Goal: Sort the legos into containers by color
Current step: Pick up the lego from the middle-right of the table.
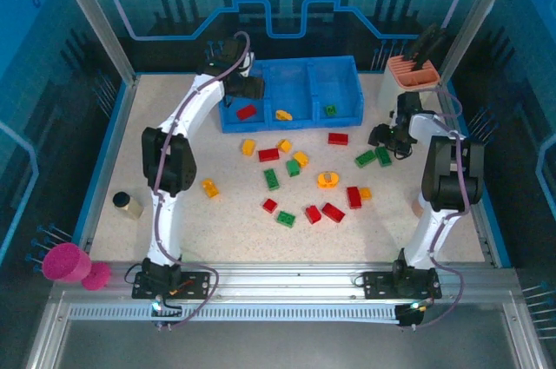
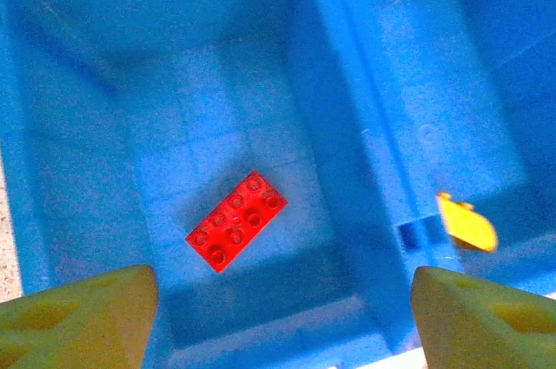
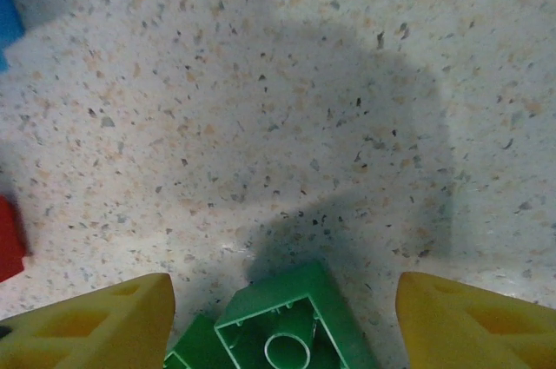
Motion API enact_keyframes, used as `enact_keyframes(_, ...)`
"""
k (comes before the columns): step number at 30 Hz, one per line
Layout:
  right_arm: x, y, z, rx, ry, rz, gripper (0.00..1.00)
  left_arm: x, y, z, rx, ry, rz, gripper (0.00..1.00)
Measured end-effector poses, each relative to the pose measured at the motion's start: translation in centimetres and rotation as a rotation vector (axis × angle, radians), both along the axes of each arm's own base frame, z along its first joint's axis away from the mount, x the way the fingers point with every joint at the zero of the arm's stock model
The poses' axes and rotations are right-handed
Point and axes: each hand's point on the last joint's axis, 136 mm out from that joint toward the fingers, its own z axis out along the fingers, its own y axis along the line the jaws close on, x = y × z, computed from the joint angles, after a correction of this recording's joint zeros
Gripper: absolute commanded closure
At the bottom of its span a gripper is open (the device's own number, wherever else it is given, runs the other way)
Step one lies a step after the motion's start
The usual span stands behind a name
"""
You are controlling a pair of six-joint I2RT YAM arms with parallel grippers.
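Far left, off the table's near corner: a pink plastic cup (image 1: pixel 65 263). Further in, on the speckled pale tabletop (image 1: pixel 217 243), a small gold object with a dark top (image 1: pixel 128 204). Next, the white left arm (image 1: pixel 191 108), reaching to the table's far side and carrying the left gripper (image 2: pixel 278 321) above the left compartment of the bright blue plastic tray with three square compartments (image 1: pixel 339 87). Open, yellow fingertips (image 2: pixel 78 312) spread wide, nothing between them. Straight below, flat on that compartment's floor and studs up, a red two-by-four studded plastic brick (image 2: pixel 236 221), clear of the walls. In the middle compartment, a yellow brick (image 1: pixel 283 114); in the right compartment, a small green brick (image 1: pixel 331 109). In front of the tray, loose on the tabletop, the rest of the legos (image 1: pixel 272 180): a lone orange brick (image 1: pixel 209 187) furthest left, then a scattered mix of red, green and yellow bricks, most apart from each other, with a round orange ring piece (image 1: pixel 327 180) towards the right of the spread and a red brick (image 1: pixel 338 138) near the tray's right front corner. At the right end of the spread, the right gripper (image 3: pixel 285 326), low over the tabletop. Also open: yellow fingers (image 3: pixel 87 326) parted either side of an upturned green brick (image 3: pixel 291 321), hollow underside showing, resting on the tabletop with a gap visible between it and the right-hand finger. Second green piece (image 3: pixel 187 347) touching it on the left. Far right, beyond the gripper at the table's back corner, a beige holder with an orange slotted top (image 1: pixel 413 72).
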Motion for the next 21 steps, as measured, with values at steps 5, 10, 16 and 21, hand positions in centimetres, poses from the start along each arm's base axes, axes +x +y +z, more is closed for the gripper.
enact_keyframes(5,-0.3,-0.1,-1.0,-0.019,0.037,0.004,0.44,-0.7,-0.7,3.1,-0.046,-0.044,-0.022,0.2)
enact_keyframes(10,-0.4,-0.3,-1.5,-0.054,0.062,0.01,0.49,-2.3,-1.2,7.3,-0.087,-0.104,-0.032,0.18)
enact_keyframes(16,-0.6,-0.2,-1.6,-0.09,0.076,0.021,0.55,-5.3,-0.6,12.4,-0.108,-0.181,-0.039,0.17)
enact_keyframes(21,-1.0,-0.3,-1.8,-0.115,0.077,0.032,0.54,-8.5,0.5,13.4,-0.098,-0.181,-0.034,0.16)
